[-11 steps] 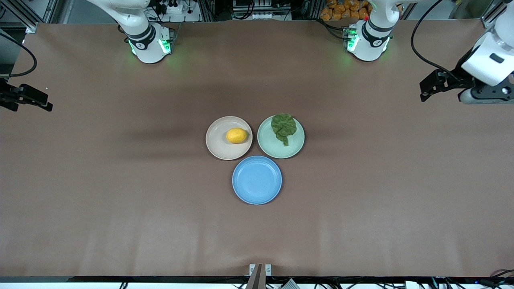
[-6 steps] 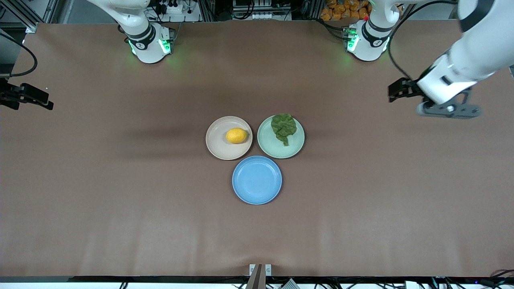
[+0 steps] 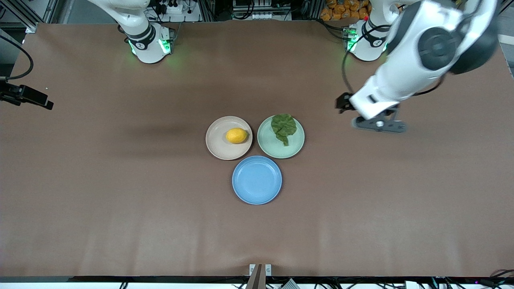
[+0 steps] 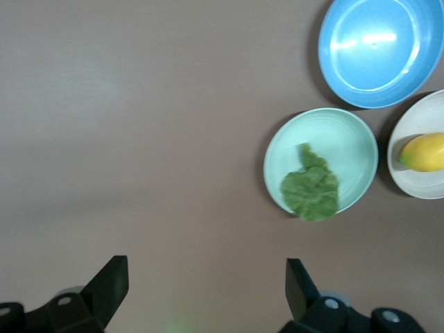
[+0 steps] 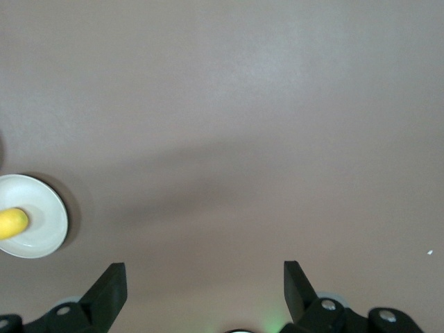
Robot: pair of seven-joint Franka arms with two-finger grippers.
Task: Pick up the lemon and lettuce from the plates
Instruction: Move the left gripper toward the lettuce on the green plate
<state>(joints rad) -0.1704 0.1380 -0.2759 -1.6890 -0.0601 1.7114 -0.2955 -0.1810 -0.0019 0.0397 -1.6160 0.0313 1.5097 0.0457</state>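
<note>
Nearest, blue plate point(image 3: 257, 180) bare; mid-desk, lemon point(image 3: 236, 135) on beige-pink plate point(image 3: 219, 146), lettuce point(image 3: 284, 127) on mint plate point(image 3: 295, 147), both unpicked; left gripper point(image 4: 205, 288), spread wide and empty, swung in from the desk's left-arm edge toward lettuce; right gripper point(image 5: 204, 288), equally wide, waiting at the opposite edge, largely cut off.

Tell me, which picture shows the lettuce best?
The left wrist view: the lettuce looks big and whole on its green plate. The front view shows it whole too, but smaller. The right wrist view misses it.
</note>
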